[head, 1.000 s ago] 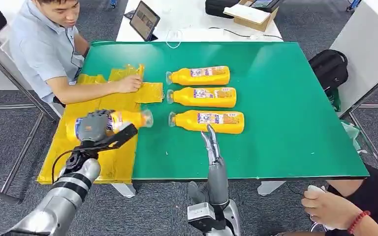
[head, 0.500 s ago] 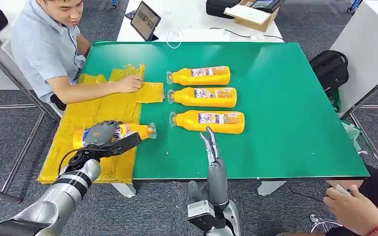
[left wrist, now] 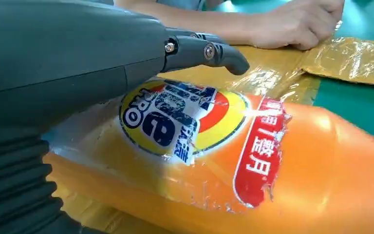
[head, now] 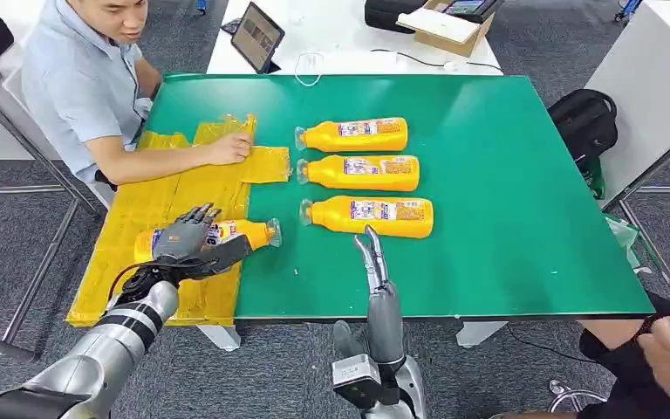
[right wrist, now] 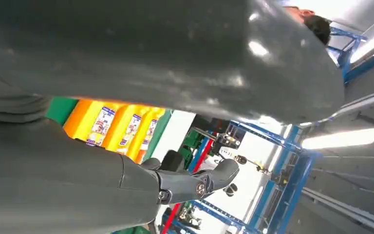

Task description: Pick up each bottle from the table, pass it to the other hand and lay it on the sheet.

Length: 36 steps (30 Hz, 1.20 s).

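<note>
1. Now the left hand (head: 190, 239) is hovering over the laid bottle (head: 227, 234), fingers spread and holding nothing; the left wrist view is showing fingers lifted clear of the label.
2. That bottle is lying on its side on the yellow sheet (head: 153, 205), its cap end reaching past the sheet's edge onto the green table (head: 506, 192).
3. Lifting straight up looks wise, since a sideways brush could roll it.
4. The right hand (head: 373, 255) is standing empty at the near edge with fingers straight, just short of the nearest bottle (head: 368, 216).
5. Two more bottles (head: 352, 134) are waiting beyond, while a person's hand (head: 229, 149) is pressing the sheet.
</note>
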Tool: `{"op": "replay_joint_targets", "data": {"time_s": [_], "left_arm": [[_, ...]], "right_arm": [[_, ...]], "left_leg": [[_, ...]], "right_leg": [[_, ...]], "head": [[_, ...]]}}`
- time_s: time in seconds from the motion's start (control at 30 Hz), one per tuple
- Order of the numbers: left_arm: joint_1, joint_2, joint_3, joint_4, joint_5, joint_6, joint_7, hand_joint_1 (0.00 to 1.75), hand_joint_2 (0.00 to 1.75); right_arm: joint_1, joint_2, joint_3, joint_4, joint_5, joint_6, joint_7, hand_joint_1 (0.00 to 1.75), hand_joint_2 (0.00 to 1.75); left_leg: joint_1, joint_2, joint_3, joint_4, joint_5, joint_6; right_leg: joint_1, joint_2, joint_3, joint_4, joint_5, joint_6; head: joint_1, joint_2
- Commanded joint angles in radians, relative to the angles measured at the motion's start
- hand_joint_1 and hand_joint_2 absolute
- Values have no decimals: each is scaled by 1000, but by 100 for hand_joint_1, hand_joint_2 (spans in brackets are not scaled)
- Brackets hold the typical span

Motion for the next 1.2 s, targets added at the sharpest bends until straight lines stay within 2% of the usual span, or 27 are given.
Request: {"op": "replay_joint_targets", "data": {"time_s": [0.03,0.23,0.3,0.37,0.43,0.57,0.63,0.73,0.8,0.87,0.93,0.97,1.0,1.1,1.13,1.2], "left_arm": [[12,-22,61,-24,189,-189,-156,0,175],[83,16,13,-193,368,-340,-251,0,175],[113,15,-3,-284,444,-335,-258,0,175],[175,-25,10,-464,536,-234,-249,0,175],[231,-90,35,-644,665,-114,-247,0,175],[270,-78,-2,-803,810,-69,-215,0,175],[272,-72,4,-824,853,-44,-259,0,175],[319,-82,55,-888,946,-20,-305,0,175],[373,-79,92,-961,1010,-31,-343,0,175],[406,-96,108,-1012,1019,-22,-380,0,175],[442,-139,106,-1051,1001,52,-385,0,175],[462,-154,91,-1061,967,117,-381,0,175],[484,-157,58,-1069,953,161,-384,0,175],[490,-152,43,-1069,957,176,-387,0,175],[489,-151,36,-1065,960,183,-392,0,175],[521,-163,18,-1085,943,235,-457,0,175]], "right_arm": [[-59,-31,15,90,-46,-16,2,0,0],[-88,-44,20,127,-91,-12,2,0,0],[-89,-53,29,120,-87,-28,2,0,0],[-73,-56,16,90,-75,-37,2,0,0],[-63,-45,-14,93,-1,-41,2,0,0],[-81,-53,-53,109,104,-22,2,0,0],[-111,-67,-77,121,130,10,8,0,0],[-156,-104,-84,207,353,26,148,0,0],[-211,-115,-85,294,444,25,220,0,0],[-272,-131,-103,376,502,13,279,0,0],[-339,-168,-131,471,539,42,341,0,0],[-362,-176,-162,516,543,41,361,0,175],[-385,-191,-179,568,564,37,357,0,175],[-387,-191,-188,581,560,32,340,0,175],[-389,-194,-190,589,582,33,363,0,175],[-438,-204,-205,659,595,65,383,0,175]], "left_leg": [[0,0,3,-1,-1,0],[1,3,8,-1,-2,-1],[1,2,5,-1,-1,-1],[1,1,5,0,-2,-1],[1,-1,5,1,-3,-1],[1,-3,3,2,-3,-1],[1,0,3,1,-3,-1],[1,1,2,1,-2,-1],[1,1,3,-1,-1,-1],[1,4,6,-1,-3,-1],[1,4,3,0,-2,0],[1,3,4,0,-2,0],[1,1,3,0,-1,0],[0,-2,4,0,-1,1],[1,-2,5,1,-2,1],[0,-1,5,1,-2,0]], "right_leg": [[0,0,3,-1,0,-1],[1,3,8,-2,0,-2],[1,2,5,-1,0,-1],[1,1,6,-1,-1,-2],[1,-1,6,0,-2,-2],[2,-2,4,0,-3,-2],[1,0,4,0,-2,-2],[1,2,3,-1,0,-2],[1,2,3,-2,0,-1],[2,5,5,-2,0,-2],[1,4,2,-2,1,-1],[1,3,4,-2,0,-1],[1,1,3,-2,0,-1],[1,-2,6,-3,-1,-1],[1,-2,7,-2,-2,-1],[1,-1,6,-2,-2,-2]], "head": [[0,0],[0,0],[0,0],[0,0],[0,0],[0,0],[0,0],[0,0],[0,0],[0,0],[0,0],[0,0],[0,0],[0,0],[0,0],[0,0]]}}
